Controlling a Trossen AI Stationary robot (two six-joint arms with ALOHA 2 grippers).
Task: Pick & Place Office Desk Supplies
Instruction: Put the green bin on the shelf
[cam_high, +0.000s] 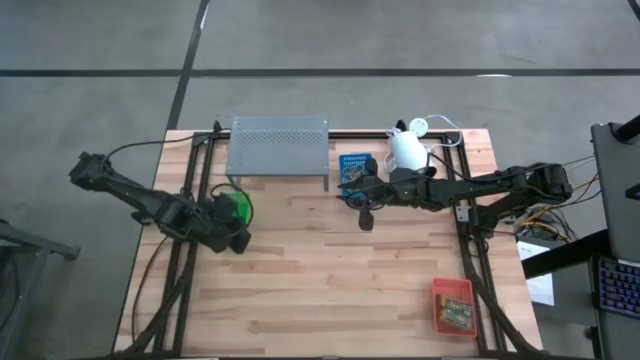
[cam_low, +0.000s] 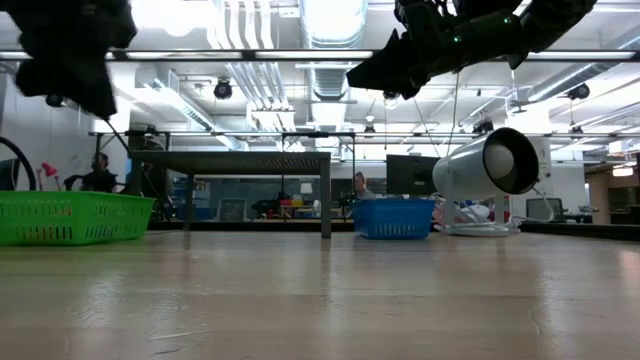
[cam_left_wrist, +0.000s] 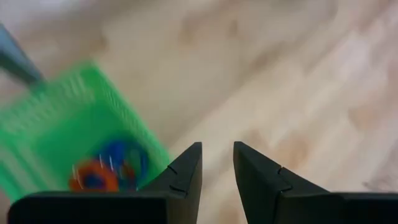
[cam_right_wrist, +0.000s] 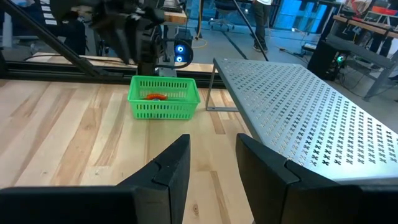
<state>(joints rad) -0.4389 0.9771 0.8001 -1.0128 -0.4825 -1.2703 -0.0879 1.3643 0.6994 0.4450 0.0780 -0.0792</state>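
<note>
A green tray (cam_high: 238, 205) stands on the table's left half, holding red and blue loops (cam_left_wrist: 106, 171). My left gripper (cam_high: 240, 243) hangs just on its near side, open with a narrow gap (cam_left_wrist: 217, 165) and nothing between the fingers. A blue tray (cam_high: 355, 167) stands at the far middle. My right gripper (cam_high: 363, 207) hovers beside the blue tray's near edge, open and empty (cam_right_wrist: 212, 165), pointing toward the green tray (cam_right_wrist: 163, 96). A red-orange tray (cam_high: 452, 305) with a printed box inside it stands near the front right.
A grey perforated shelf (cam_high: 279, 148) stands on legs at the far edge between the green and blue trays. A white lamp (cam_high: 408, 150) sits at the far right beside the blue tray. Bare wood lies across the table's middle and near left (cam_high: 300, 300).
</note>
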